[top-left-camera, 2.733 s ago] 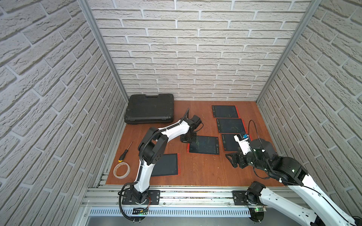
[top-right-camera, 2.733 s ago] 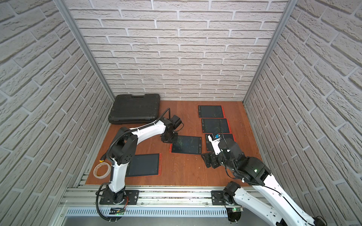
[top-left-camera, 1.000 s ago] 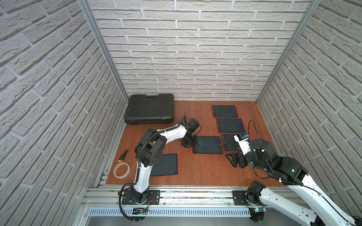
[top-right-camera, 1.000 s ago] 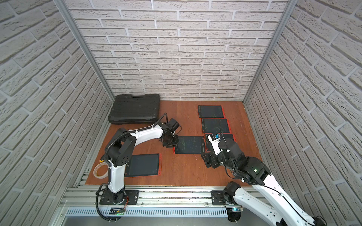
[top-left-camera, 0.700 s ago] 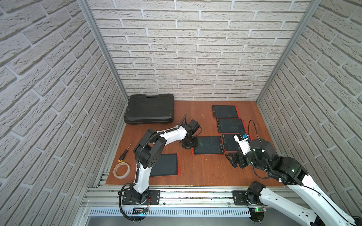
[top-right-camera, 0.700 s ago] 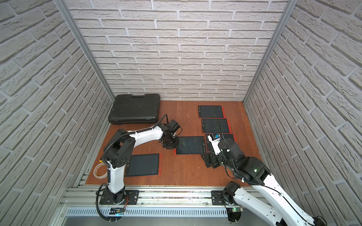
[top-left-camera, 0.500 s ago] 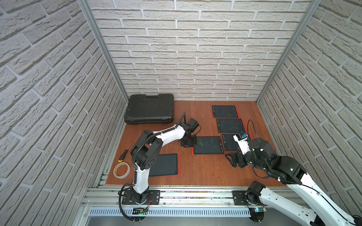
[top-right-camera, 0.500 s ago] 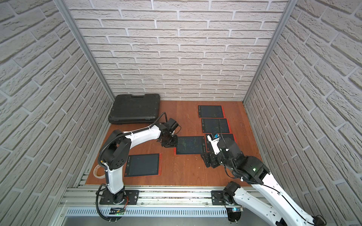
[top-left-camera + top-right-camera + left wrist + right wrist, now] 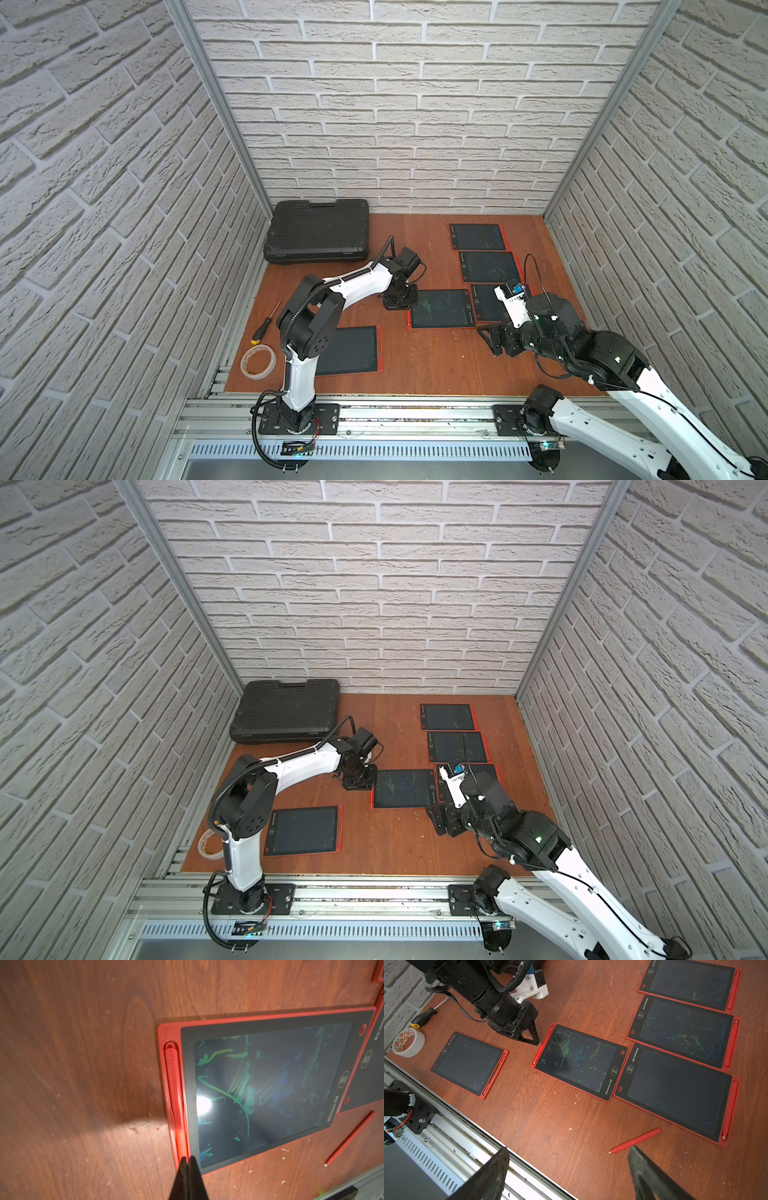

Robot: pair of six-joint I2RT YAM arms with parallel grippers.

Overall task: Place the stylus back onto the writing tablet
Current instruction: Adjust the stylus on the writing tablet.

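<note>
A red stylus [image 9: 174,1095] lies along the side slot of the middle writing tablet [image 9: 270,1093], a red-framed one with green and blue scribbles, seen in both top views [image 9: 442,309] [image 9: 403,788]. My left gripper [image 9: 188,1159] is shut, with its tips over the near end of that stylus and nothing between them; it also shows in both top views [image 9: 399,301] [image 9: 359,781]. A second red stylus [image 9: 635,1140] lies loose on the wooden table. My right gripper [image 9: 568,1150] hangs open well above the table beside it, holding nothing.
Three more tablets [image 9: 478,237] [image 9: 490,267] [image 9: 492,303] lie at the right, each with a stylus in its slot, and one with an empty slot [image 9: 349,351] lies at the front left. A black case [image 9: 318,230], screwdriver [image 9: 266,322] and tape roll [image 9: 257,361] sit on the left.
My left gripper's jaws have closed at the tablet's slot. The middle tablet has slid a little to the right. The right arm has not moved.
</note>
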